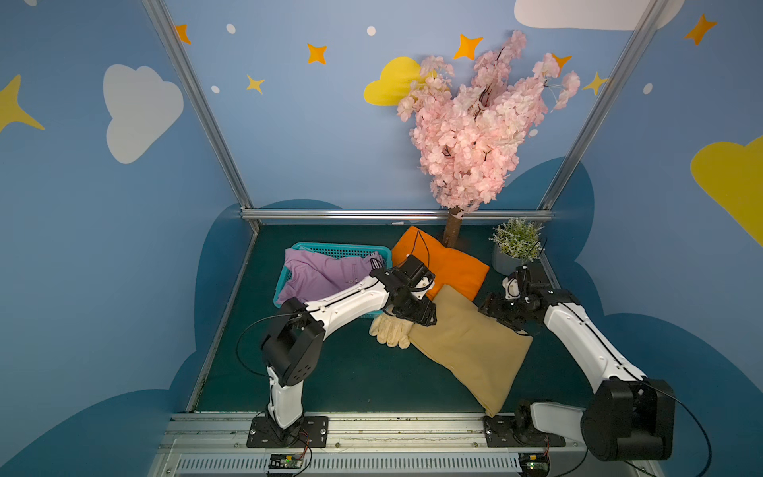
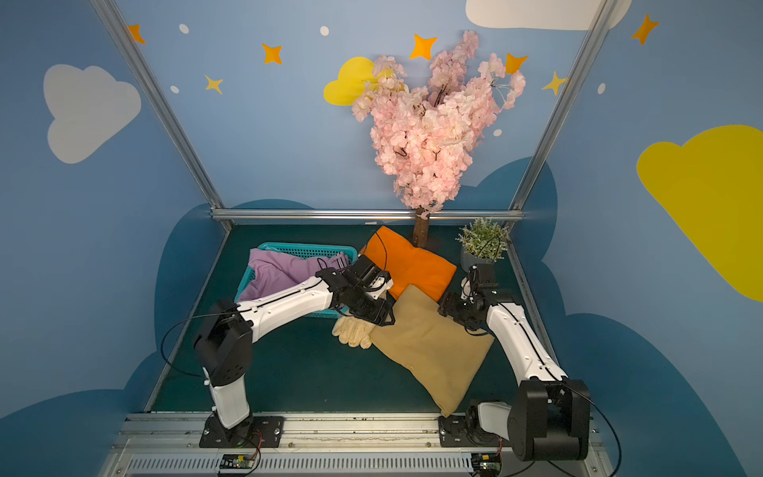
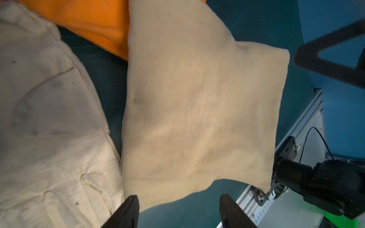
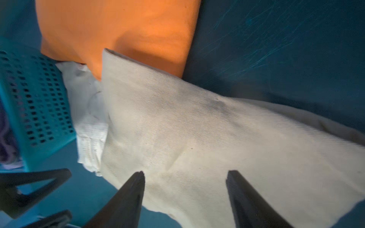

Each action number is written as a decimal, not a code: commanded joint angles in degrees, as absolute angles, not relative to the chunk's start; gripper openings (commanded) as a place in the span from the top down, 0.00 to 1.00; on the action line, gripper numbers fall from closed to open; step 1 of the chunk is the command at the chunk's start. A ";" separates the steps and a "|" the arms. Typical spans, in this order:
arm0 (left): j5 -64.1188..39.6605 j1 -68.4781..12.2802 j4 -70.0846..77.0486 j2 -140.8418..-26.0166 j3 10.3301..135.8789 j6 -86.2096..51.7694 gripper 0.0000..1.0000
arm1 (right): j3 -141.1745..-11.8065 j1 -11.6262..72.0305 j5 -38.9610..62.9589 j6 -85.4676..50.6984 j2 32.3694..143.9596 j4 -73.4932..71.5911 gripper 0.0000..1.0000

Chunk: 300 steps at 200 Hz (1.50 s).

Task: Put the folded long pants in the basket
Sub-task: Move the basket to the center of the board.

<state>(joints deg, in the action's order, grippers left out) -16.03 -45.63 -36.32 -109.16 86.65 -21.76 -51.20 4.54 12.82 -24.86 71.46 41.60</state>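
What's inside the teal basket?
Lilac pants lie crumpled in the basket, reaching up to its rim. Whatever is beneath them is covered by the cloth, and the left arm hides the basket's near corner.

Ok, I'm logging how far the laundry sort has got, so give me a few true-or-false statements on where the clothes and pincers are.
1. The lilac pants lie in the basket. True.
2. The orange pants are in the basket. False: they lie on the table beside it, one edge under the tan pants.
3. The left pincer is shut on the tan pants. False: its jaws stand open and hold nothing.
4. The cream gloves lie on the table between the basket and the tan pants. True.
5. The right pincer is open over the tan pants. True.
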 commanded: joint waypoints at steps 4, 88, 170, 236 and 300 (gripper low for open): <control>-10.07 -46.13 -36.86 -114.46 91.33 -19.90 0.31 | -48.17 3.65 9.81 -25.39 68.24 40.26 0.19; -8.57 -45.02 -41.52 -131.62 109.11 -14.29 0.32 | -45.62 2.94 11.77 -26.36 66.47 39.70 0.20; -12.86 -43.04 -38.22 -132.58 102.49 -16.64 0.58 | -45.35 2.46 13.46 -26.28 66.84 39.28 0.21; -14.08 -38.63 -35.93 -128.30 96.58 -18.83 0.98 | -45.35 2.04 15.36 -26.06 67.98 38.93 0.22; -15.78 -32.67 -33.56 -122.88 87.85 -17.99 0.97 | -45.27 1.85 16.34 -25.91 69.35 38.25 0.22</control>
